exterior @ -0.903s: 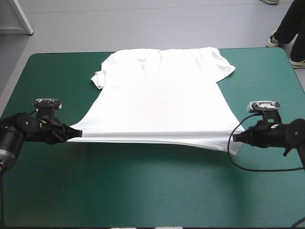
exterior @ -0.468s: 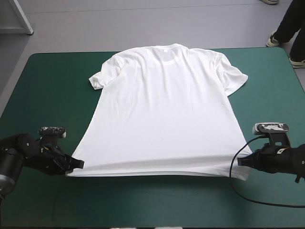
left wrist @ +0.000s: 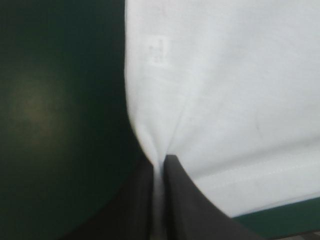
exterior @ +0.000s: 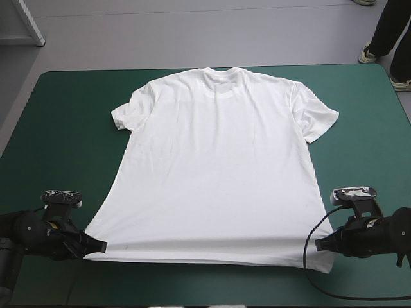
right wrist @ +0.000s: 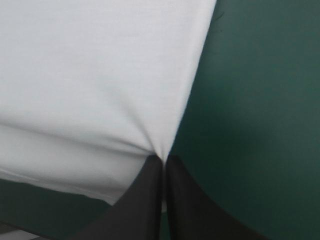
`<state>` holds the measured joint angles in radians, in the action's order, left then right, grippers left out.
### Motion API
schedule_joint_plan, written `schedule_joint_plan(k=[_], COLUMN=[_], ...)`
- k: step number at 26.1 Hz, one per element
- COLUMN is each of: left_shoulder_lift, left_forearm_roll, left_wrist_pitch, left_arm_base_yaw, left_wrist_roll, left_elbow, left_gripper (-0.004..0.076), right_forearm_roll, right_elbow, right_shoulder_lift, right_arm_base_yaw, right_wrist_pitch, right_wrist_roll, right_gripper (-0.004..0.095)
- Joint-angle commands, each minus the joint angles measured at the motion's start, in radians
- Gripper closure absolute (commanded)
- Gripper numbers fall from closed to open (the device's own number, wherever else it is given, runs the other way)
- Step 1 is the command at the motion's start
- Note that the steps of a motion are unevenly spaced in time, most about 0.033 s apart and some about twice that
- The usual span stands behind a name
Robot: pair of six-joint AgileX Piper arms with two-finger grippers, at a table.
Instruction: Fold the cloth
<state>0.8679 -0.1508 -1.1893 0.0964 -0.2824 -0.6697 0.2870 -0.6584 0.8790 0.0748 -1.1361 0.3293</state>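
T-shirt (exterior: 218, 167) spread flat on its front, or its back, I can't tell which, right in the middle of the teal-green cover (exterior: 58, 115). Collar (exterior: 221, 76) is at the far edge, hem (exterior: 205, 255) is near me, and both sleeves are out to the sides.

Left gripper (exterior: 99, 245) is clamped on the hem's left corner. In the left wrist view the black fingers (left wrist: 185, 200) are all but together, with a thin pinch of white cloth between them. Right gripper (exterior: 321, 244) has the right corner the same way, and its wrist view shows the fabric gathering to a point at the fingertips.

The hem runs taut between the two grips. A line of shadow under it suggests it sits just off the cover, while the rest of the shirt lies down.

What matters now is the lie of the shirt. Its long axis runs straight away from both grippers, from hem to collar, and the whole body is ahead of them and between them. Neither arm is nearer, as each sits level at its own corner.

My read is that the next move lets go of the hem and leaves the shirt spread flat.
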Motion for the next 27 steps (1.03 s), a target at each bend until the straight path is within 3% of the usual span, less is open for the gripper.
schedule_joint_plan(k=[1, 7, 9, 15, 18, 21, 22, 24, 27], left_shoulder_lift=[-0.004, -0.002, -0.002, -0.002, -0.002, 0.001, 0.024, 0.126, 0.322], left_forearm_roll=[0.012, 0.011, 0.009, -0.041, -0.031, -0.099, -0.168, -0.242, -0.249], left_wrist_pitch=[0.012, -0.01, -0.01, -0.001, 0.026, 0.201, 0.324, 0.419, 0.454], left_arm_base_yaw=[-0.005, -0.005, -0.005, -0.005, -0.005, -0.001, -0.001, -0.001, -0.001], left_wrist_roll=[0.01, -0.001, -0.003, -0.037, -0.037, 0.003, 0.019, 0.006, 0.004], left_elbow=[-0.02, -0.02, -0.02, -0.02, -0.02, -0.02, -0.027, -0.089, -0.23], left_gripper=[0.0705, 0.0673, 0.061, 0.0293, 0.0217, 0.0217, 0.0217, 0.0221, 0.0222], right_forearm_roll=[0.011, 0.013, 0.024, 0.049, 0.053, 0.061, 0.074, 0.105, 0.114], right_elbow=[-0.021, -0.021, -0.021, -0.084, -0.136, -0.204, -0.228, -0.252, -0.272], right_shoulder_lift=[-0.01, -0.01, -0.01, -0.01, -0.01, -0.01, -0.008, 0.015, 0.068], right_arm_base_yaw=[-0.017, -0.017, -0.017, -0.017, -0.017, -0.017, -0.017, -0.017, -0.017], right_wrist_pitch=[-0.014, -0.016, -0.006, 0.068, 0.122, 0.246, 0.306, 0.371, 0.394], right_wrist_roll=[0.012, 0.012, 0.013, 0.017, 0.017, 0.013, 0.013, 0.013, 0.015], right_gripper=[0.0831, 0.0671, 0.0649, 0.064, 0.064, 0.064, 0.064, 0.0638, 0.0638])
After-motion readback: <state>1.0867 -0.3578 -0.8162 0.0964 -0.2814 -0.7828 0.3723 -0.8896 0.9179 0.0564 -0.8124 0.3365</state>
